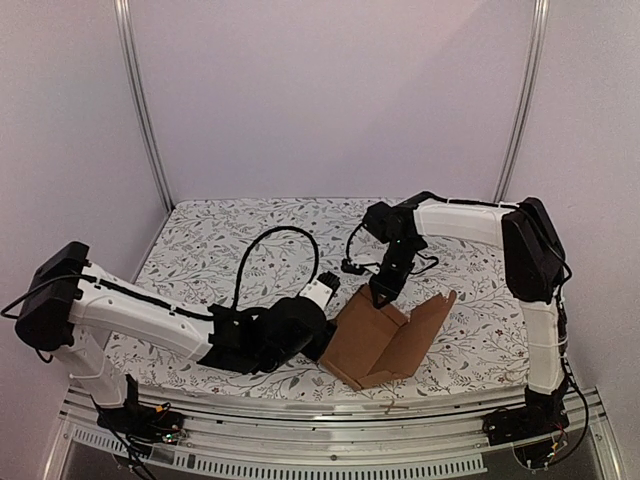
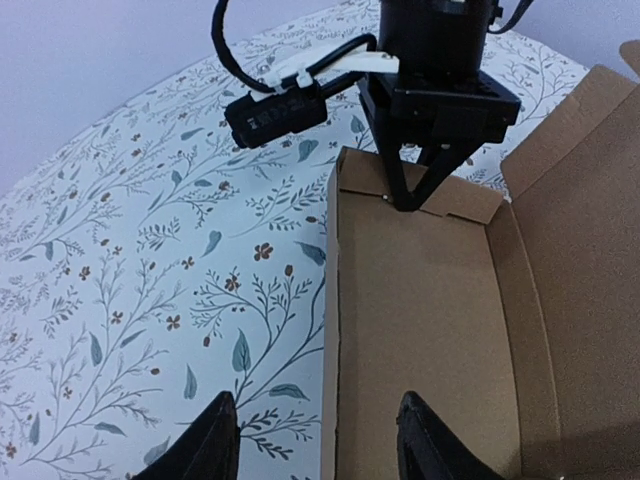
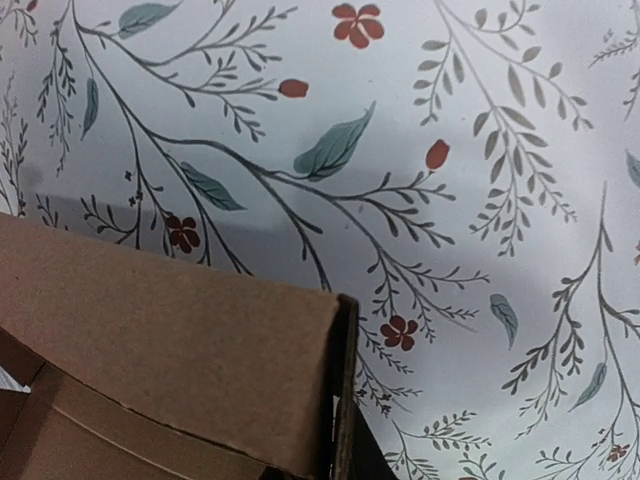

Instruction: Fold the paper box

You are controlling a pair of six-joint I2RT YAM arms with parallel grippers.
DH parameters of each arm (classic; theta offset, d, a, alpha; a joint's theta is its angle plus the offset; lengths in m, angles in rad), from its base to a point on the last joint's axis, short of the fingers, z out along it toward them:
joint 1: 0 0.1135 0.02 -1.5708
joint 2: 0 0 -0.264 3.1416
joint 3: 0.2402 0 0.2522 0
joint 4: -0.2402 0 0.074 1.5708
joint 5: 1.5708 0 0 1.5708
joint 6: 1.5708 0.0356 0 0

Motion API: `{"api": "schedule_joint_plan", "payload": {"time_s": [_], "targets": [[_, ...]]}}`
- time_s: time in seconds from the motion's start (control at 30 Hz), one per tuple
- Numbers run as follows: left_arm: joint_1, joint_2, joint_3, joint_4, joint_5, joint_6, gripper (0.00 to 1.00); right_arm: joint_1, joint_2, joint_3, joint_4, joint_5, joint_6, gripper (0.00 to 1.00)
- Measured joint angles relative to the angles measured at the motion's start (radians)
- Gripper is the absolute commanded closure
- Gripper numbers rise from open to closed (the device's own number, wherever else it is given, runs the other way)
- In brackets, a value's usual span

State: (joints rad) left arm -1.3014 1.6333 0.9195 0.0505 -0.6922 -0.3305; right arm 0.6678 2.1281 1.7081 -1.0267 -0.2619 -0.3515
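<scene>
Top view first: the paper box [image 1: 385, 340] sits half-formed at the near middle of the flowery worktop [image 1: 220, 250]. The tray part is up and the lid flap [image 1: 432, 318] leans open to the right. The right pincer [image 1: 381, 292] comes down on the box's far edge, and the left arm [image 1: 150, 315] reaches in from the left side.

Left wrist view: the left pincer [image 2: 320, 440] is about half open, with one of its fingers [image 2: 215, 445] outside the left wall [image 2: 332, 300] and the other inside the tray. Neither looks to be touching the card. Across the tray, the right pincer is closed narrow on the top edge of the far wall [image 2: 470, 200], so it's holding the box there.

Right wrist view: it's pretty much just a cardboard corner with cloth behind it. The grip itself isn't readable from here.

Handling-wise, my guess is it's thin, light card that's stiff along the panels but floppy at the creases. It probably slides on the cloth if pushed with nothing pinning it. I'd grab it by wall edges near a corner and pinch gently, since a hard squeeze mid-panel would likely dent it or fold it in the wrong place.
</scene>
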Motion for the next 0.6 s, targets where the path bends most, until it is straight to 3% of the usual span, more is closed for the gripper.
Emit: {"api": "schedule_joint_plan", "payload": {"time_s": [0.13, 0.27, 0.5, 0.6], "targets": [[0.013, 0.036, -0.027, 0.027, 0.049, -0.103, 0.47, 0.056, 0.081, 0.036, -0.072, 0.092, -0.013, 0.91], [0.034, 0.061, -0.027, 0.074, 0.084, -0.187, 0.55, 0.086, 0.109, 0.04, -0.097, 0.158, -0.013, 0.9], [0.119, 0.164, 0.031, 0.087, 0.224, -0.295, 0.58, 0.09, 0.109, 0.042, -0.108, 0.179, -0.002, 0.79], [0.13, 0.208, 0.08, 0.071, 0.28, -0.323, 0.65, 0.09, 0.109, 0.042, -0.111, 0.177, 0.0, 0.76]]}}
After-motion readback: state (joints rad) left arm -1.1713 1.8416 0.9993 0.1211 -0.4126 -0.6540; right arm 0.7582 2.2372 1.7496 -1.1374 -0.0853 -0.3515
